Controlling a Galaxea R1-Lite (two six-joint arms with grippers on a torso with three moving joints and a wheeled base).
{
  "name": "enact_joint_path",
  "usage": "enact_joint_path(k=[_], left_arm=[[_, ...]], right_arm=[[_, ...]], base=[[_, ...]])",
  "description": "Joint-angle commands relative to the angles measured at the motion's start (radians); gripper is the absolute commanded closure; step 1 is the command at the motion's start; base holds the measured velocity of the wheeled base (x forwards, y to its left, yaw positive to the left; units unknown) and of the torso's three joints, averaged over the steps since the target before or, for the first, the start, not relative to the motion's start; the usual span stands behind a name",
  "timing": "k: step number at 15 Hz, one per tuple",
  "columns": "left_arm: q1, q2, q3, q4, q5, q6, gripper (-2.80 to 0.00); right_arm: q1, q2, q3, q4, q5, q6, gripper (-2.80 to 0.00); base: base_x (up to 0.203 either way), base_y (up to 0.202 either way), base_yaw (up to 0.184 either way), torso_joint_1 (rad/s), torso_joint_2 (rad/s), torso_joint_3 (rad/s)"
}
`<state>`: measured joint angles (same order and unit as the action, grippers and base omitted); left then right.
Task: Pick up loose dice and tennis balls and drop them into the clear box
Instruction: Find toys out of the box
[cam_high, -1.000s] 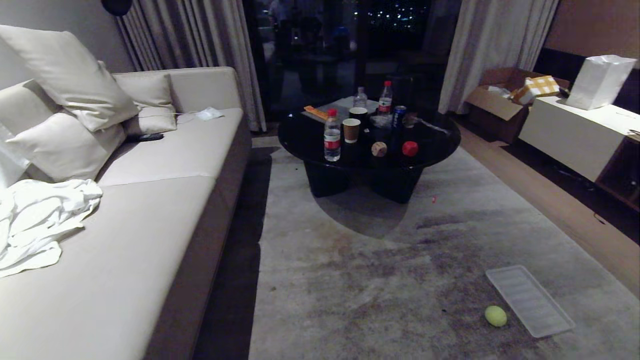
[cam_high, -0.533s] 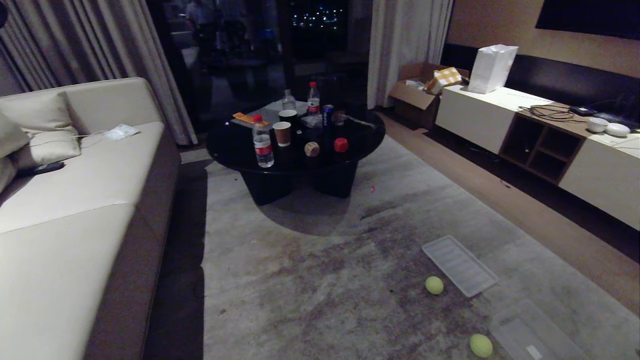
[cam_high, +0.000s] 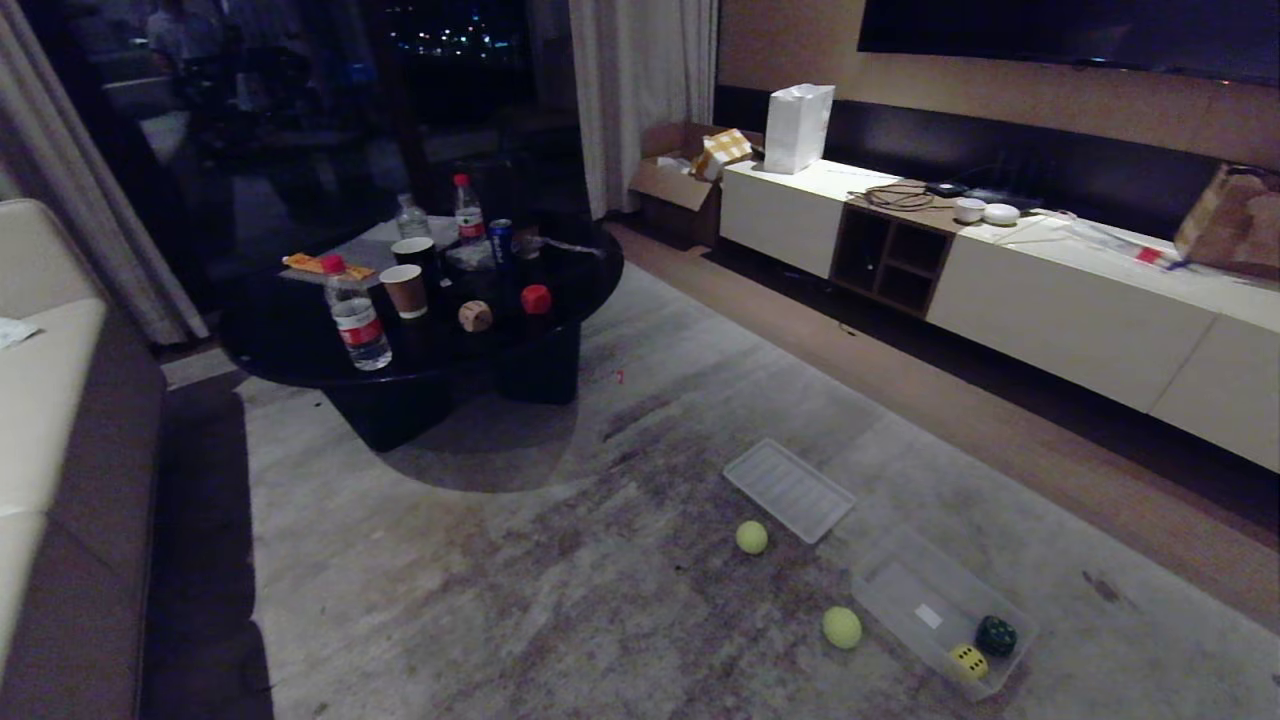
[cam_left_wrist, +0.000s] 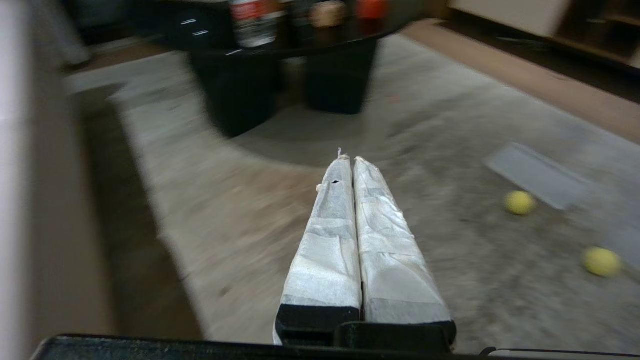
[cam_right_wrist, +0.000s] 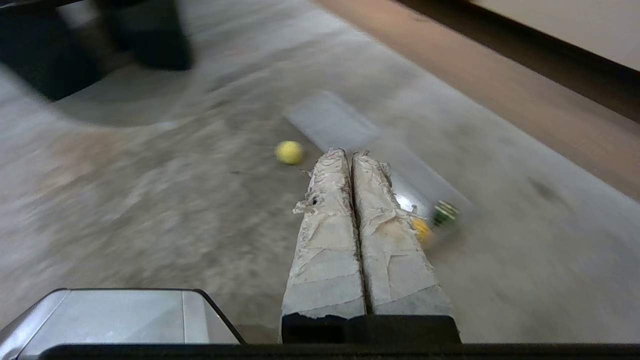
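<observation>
Tennis balls (cam_high: 752, 537) (cam_high: 842, 627) lie loose on my rug (cam_high: 600, 560) beside the clear box (cam_high: 905, 585), which holds two dice; both my tools, left (cam_left_wrist: 348, 159) and right (cam_right_wrist: 347, 152), hang clenched and empty.

Translucent plastic clear box (cam_high: 905, 600), fuzzy tennis balls (cam_high: 842, 627)

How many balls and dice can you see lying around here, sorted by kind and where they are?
Tennis balls on the rug: 2, one by the flat lid, one beside the clear box.
Dice in the clear box: 2, yellow and dark green.
Dice on the black table: 2, tan and red.
Total: 6
</observation>
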<state>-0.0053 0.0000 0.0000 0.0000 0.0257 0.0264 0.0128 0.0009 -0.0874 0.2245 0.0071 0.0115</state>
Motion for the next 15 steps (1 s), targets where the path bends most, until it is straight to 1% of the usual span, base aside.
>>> enact_joint_path(k=[1, 4, 9, 15], left_arm=[[0.001, 0.002, 0.002, 0.0, 0.0, 0.0, 0.0], [-0.001, 0.002, 0.002, 0.0, 0.0, 0.0, 0.0], [0.0, 0.002, 0.002, 0.0, 0.0, -0.002, 0.0], [-0.001, 0.002, 0.002, -0.002, 0.001, -0.003, 0.0]], right_arm=[[0.001, 0.001, 0.0, 0.001, 0.001, 0.001, 0.0], [0.001, 0.001, 0.0, 0.001, 0.001, 0.0, 0.0], [0.001, 0.001, 0.0, 0.001, 0.001, 0.001, 0.0], [0.001, 0.001, 0.0, 0.001, 0.001, 0.001, 0.0]], base=[[0.001, 0.011, -0.163, 0.002, 0.0, -0.002], [0.001, 0.009, -0.128, 0.003, 0.0, 0.0], [0.0, 0.0, 0.0, 0.0, 0.0, -0.007], [0.0, 0.0, 0.0, 0.005, 0.0, -0.167]])
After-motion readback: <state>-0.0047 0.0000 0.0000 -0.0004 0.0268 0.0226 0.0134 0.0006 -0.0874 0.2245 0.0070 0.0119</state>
